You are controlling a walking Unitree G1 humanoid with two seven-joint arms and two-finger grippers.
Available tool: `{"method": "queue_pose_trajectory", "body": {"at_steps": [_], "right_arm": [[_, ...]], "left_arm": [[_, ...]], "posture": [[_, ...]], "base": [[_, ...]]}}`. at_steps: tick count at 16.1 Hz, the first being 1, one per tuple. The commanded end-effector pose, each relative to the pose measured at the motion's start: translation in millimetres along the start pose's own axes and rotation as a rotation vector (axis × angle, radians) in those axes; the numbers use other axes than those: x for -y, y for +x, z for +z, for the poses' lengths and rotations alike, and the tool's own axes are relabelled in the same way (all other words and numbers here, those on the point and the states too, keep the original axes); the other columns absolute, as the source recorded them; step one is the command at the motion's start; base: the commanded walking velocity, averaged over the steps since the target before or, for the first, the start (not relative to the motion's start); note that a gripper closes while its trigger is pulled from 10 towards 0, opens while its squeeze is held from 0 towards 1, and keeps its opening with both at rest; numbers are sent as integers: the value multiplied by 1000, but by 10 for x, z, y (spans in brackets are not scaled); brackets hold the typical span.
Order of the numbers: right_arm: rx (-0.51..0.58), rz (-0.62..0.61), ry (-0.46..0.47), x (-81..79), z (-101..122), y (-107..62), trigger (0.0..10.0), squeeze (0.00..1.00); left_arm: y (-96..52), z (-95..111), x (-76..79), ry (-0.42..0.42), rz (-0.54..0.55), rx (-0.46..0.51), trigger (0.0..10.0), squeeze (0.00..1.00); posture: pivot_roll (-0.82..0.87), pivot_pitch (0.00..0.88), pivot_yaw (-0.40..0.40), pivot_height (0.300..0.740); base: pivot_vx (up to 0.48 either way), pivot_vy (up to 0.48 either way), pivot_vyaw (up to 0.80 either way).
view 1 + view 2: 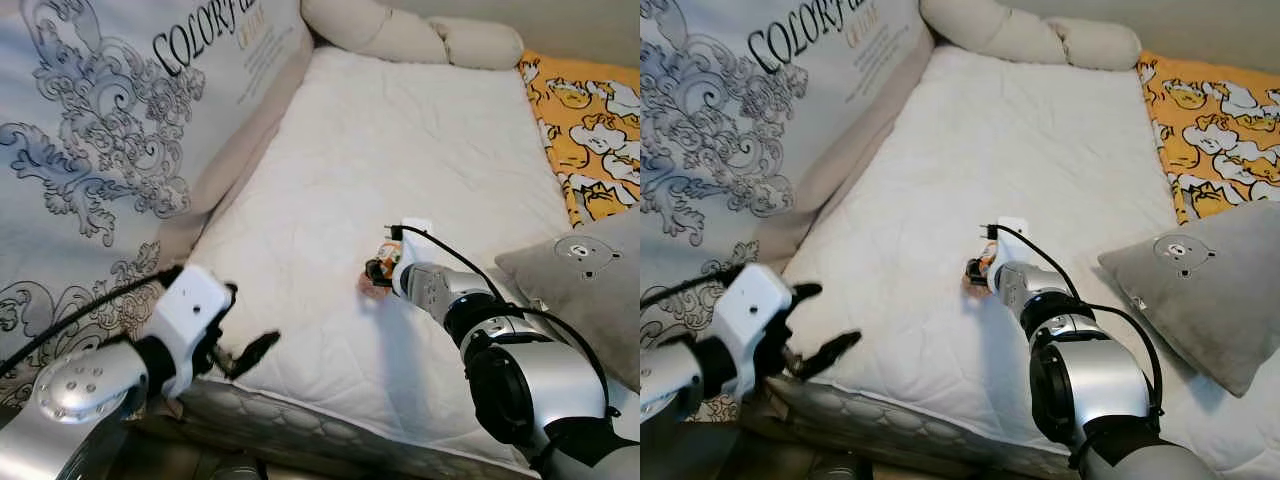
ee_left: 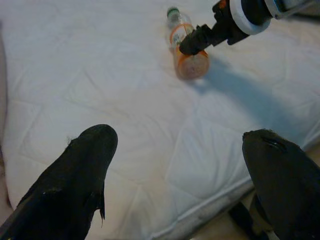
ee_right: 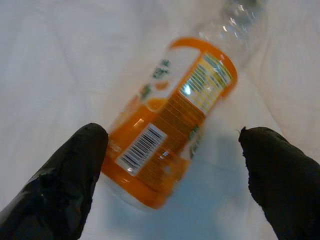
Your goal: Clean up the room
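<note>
A clear plastic bottle [image 3: 167,125] with an orange label and a green cap lies on its side in the middle of the white mattress [image 1: 400,170]. My right gripper [image 3: 172,145] reaches over it, open, one black finger on each side of the bottle's lower half. The left wrist view looks across the bed at the bottle [image 2: 186,50] and the right gripper [image 2: 197,40] over it. Open and holding nothing, my left gripper [image 1: 245,325] hovers over the bed's front left edge, well apart from the bottle.
A patterned grey panel [image 1: 100,130] stands along the bed's left side. Cream pillows [image 1: 400,35] lie at the head, an orange duck-print blanket [image 1: 590,120] at the far right, a grey cushion [image 1: 590,285] beside my right arm.
</note>
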State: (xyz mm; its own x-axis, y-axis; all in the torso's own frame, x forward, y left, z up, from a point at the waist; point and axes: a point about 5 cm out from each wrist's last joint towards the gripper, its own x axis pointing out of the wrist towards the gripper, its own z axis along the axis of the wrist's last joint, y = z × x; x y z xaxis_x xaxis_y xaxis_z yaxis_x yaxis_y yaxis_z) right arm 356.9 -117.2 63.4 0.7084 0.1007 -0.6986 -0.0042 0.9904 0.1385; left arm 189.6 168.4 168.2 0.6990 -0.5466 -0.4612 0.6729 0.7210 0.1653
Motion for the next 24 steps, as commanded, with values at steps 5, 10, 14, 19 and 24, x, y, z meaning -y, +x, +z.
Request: {"method": "queue_pose_trajectory", "body": {"at_steps": [5,10,14,19,24], "right_arm": [[-15,11,71,23,-92,18,2039,0],[-29,13,134,2,-132,25,0,0],[-55,-6,166,80,-216,33,0,0],[21,35,240,115,-148,31,0,0],[104,134,278,166,-7,-1,0,0]], "left_arm": [[-131,49,76,15,-24,-4,10000,0],[-201,35,105,8,-25,-25,10000,0],[-192,22,111,3,-26,-34,10000,0],[-91,45,39,-22,-2,10,10000,0],[62,59,-80,-68,81,68,10000,0]], "posture": [[257,143,-76,740],[270,155,-77,740],[264,146,-75,740],[222,78,-67,740],[161,0,-60,740]], "base": [[0,0,0],[0,0,0],[0,0,0],[0,0,0],[0,0,0]]}}
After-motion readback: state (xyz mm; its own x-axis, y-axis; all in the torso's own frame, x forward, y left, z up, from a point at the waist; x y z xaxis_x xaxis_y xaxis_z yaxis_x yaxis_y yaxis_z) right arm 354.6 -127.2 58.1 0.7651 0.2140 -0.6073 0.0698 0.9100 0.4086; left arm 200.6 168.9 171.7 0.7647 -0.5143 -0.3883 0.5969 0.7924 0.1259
